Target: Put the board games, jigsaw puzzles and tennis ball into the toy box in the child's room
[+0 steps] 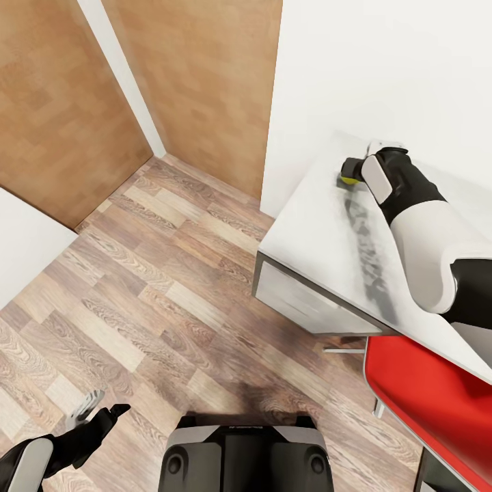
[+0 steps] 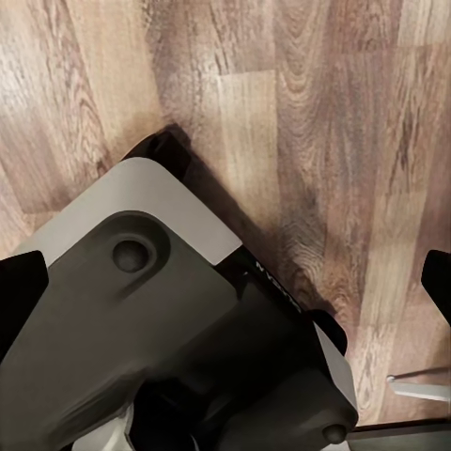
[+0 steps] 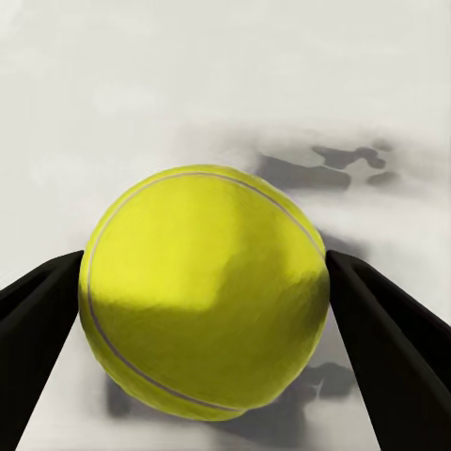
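The yellow tennis ball [image 3: 207, 291] rests on the white table [image 1: 307, 232] near the wall; in the head view just a sliver of the ball [image 1: 349, 180] peeks out under my right wrist. My right gripper [image 1: 350, 171] reaches over the tabletop, and in the right wrist view its black fingers [image 3: 376, 329] press against both sides of the ball, shut on it. My left gripper [image 1: 99, 410] hangs low over the wooden floor beside my base, fingers spread wide and holding nothing. The toy box, board games and puzzles are out of view.
A red chair [image 1: 424, 389] stands at the table's near edge, close to my right arm. My dark base [image 1: 246, 451] sits on the wood floor [image 1: 157, 287]. Wooden panels [image 1: 198, 82] and a white wall [image 1: 369, 61] close off the far side.
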Robot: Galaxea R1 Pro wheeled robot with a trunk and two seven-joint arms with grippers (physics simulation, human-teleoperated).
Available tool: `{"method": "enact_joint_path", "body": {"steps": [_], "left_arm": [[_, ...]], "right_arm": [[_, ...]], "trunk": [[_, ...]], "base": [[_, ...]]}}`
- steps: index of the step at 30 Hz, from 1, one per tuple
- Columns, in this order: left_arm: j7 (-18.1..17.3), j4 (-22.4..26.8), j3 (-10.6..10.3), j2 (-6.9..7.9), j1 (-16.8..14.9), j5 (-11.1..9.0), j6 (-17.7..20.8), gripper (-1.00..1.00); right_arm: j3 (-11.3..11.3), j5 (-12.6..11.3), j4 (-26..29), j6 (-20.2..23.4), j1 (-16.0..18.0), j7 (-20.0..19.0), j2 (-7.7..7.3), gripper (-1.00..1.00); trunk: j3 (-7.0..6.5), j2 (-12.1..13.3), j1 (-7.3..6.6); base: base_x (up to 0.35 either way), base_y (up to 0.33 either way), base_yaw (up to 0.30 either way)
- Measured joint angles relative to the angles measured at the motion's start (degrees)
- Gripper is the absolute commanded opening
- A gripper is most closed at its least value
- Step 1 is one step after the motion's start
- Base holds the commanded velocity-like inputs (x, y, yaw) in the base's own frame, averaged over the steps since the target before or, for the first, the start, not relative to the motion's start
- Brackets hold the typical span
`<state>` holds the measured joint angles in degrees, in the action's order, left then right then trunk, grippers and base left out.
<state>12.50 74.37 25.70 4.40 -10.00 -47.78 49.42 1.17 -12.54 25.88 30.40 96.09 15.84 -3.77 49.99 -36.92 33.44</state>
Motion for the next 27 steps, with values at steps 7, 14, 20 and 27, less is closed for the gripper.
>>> {"method": "enact_joint_path", "body": {"steps": [7, 14, 20, 27], "left_arm": [[0.0, 0.0, 0.0, -0.07, 0.0, -0.1, 0.0, 1.0], [0.0, 0.0, -0.1, -0.2, 0.0, -0.2, 0.0, 1.0], [0.0, 0.0, -0.1, -0.22, 0.0, -0.2, 0.0, 1.0], [-0.3, 0.5, -0.1, -0.19, 0.0, -0.3, 0.0, 1.0]], "right_arm": [[-0.4, 0.2, 2.4, 4.4, -0.4, -2.5, -0.89, -1.0], [-0.6, -1.9, 11.9, 20.6, -3.7, -16.3, -6.71, -1.0], [-1.0, -3.1, 22.8, 28.5, -8.5, -31.2, -11.86, -1.0], [-1.1, -4.1, 32.8, 29.4, -11.1, -41.2, -16.9, -1.0]], "trunk": [[0.0, 0.0, 0.0], [0.0, 0.0, 0.0], [-0.2, 0.0, 0.0], [-0.71, 0.0, 0.0]], "base": [[0.0, 0.0, 0.0], [0.0, 0.0, 0.0], [0.0, 0.0, 0.0], [0.0, 0.0, 0.0]]}}
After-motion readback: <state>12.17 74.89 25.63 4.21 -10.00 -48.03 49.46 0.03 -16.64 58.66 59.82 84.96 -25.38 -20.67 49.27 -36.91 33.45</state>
